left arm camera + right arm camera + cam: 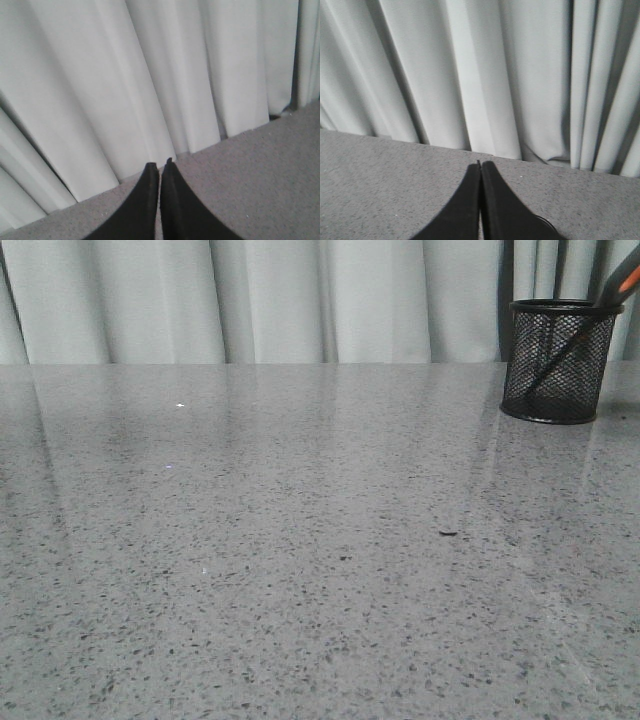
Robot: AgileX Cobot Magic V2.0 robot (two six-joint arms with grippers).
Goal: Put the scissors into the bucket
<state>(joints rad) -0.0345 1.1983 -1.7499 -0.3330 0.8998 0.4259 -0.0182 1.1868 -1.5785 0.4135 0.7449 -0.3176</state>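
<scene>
Your left gripper (160,167): black fingers (142,210) pressed together, tips all but touching, only a hairline slit between them, nothing held. Under them, grey speckled table (260,175). Just past the fingertips the table edge meets the pale pleated curtain (150,75), which fills everything beyond.

Your right gripper (480,165): same story, fingers (505,210) closed tip to tip, nothing between them. Grey table beneath and ahead of the tips, then the curtain hanging behind the far edge. A small dark curved shape shows beside the base of one finger; you cannot tell what it is.

Front view: neither gripper shows here, so you cannot place the task's things relative to the fingers from this view. Near part of the table carries only a few dark specks. Far back, at the right side close to the curtain, the bucket (558,362) stands upright, black mesh, solid rim and base. The scissors (624,282) are in it: a dark handle with an orange streak leans out over the rim toward the right edge of the picture, and a slim dark blade line runs slanting down inside the mesh toward the base
</scene>
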